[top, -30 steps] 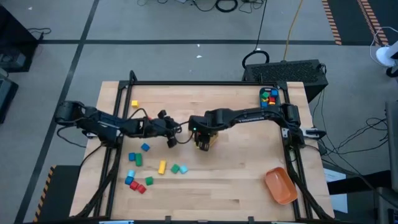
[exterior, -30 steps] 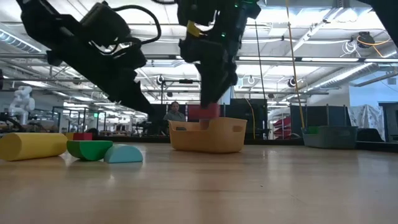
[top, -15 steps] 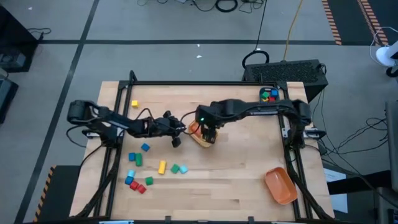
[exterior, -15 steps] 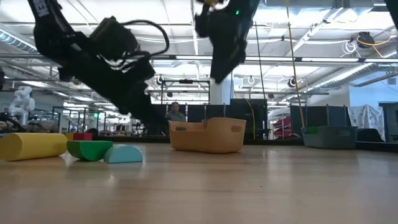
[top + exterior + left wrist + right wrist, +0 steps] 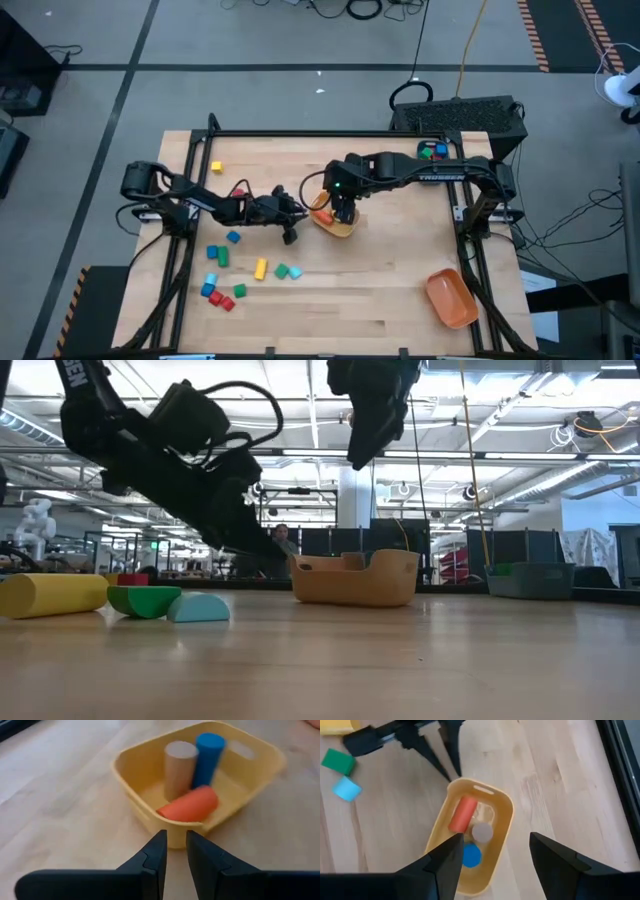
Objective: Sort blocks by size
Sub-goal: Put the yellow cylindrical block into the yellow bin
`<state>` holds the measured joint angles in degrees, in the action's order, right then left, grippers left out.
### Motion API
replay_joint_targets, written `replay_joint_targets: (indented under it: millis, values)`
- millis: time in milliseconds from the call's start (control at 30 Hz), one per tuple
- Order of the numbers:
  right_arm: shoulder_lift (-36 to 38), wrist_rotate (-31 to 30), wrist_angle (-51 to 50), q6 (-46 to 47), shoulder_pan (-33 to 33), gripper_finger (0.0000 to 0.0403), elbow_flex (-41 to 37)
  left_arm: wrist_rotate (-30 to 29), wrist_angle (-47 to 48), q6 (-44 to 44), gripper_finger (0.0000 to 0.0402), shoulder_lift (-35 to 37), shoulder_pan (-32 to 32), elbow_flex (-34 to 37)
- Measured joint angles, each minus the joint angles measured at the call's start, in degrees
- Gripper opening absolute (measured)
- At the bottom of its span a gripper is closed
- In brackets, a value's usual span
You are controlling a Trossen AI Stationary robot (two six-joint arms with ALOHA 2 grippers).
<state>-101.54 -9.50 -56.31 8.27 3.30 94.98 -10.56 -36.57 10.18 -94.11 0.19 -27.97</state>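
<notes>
Wooden table (image 5: 400,290), yellow bin (image 5: 485,815) beneath spread right pincer (image 5: 492,857)

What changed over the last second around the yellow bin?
The right gripper let a red cylinder go into the yellow bin and rose, jaws open. The left gripper, jaws nearly closed at the bin's rim, nudged it rightward. The loose blocks and orange bin stayed put.

Red (image 5: 463,813), tan (image 5: 481,832), blue cylinders (image 5: 470,855) inside yellow bin (image 5: 501,826).
</notes>
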Motion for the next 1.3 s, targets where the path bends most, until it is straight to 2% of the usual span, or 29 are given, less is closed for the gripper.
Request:
replay_joint_targets:
  millis: [200, 400, 600, 700, 767, 967, 1133, 1300]
  values:
    - [0.03, -1.21, -1.68, 0.58, -0.05, 0.0212, -3.65, -1.95, 3.59, 2.47, 0.0074, 0.43, -5.21, -0.14]
    - [0.66, -2.79, -2.57, 4.92, 0.01, 0.0212, -14.34, -7.37, 9.43, 4.54, 0.0074, 2.96, -8.37, -0.11]
    - [4.08, -8.27, 10.82, 7.56, 2.83, 0.0198, -26.47, -11.53, 16.23, 4.5, 0.0074, 9.24, -8.72, -0.11]
    - [4.38, -8.44, 15.41, 7.46, 5.27, 0.0183, -30.33, -12.29, 17.51, 4.52, 0.0074, 12.06, -8.72, -0.11]
    - [4.38, -7.31, 18.58, 6.61, 6.41, 0.0173, -32.74, -12.46, 18.02, 4.49, 0.0074, 13.71, -8.72, -0.1]
    - [4.38, 2.32, 23.87, 7.43, 5.78, 0.0154, -36.11, -12.55, 21.11, 4.51, 0.0074, 17.15, -8.85, -0.11]
    - [4.38, 5.62, 25.48, 10.13, 0.76, 0.015, -35.38, -13.87, 27.75, 7.21, 0.0074, 20.18, -8.85, -0.11]
    - [4.38, 5.89, 30.51, 11.16, -3.41, 0.015, -34.6, -14.2, 37.3, 12.48, 0.0074, 24.64, -8.85, -0.11]
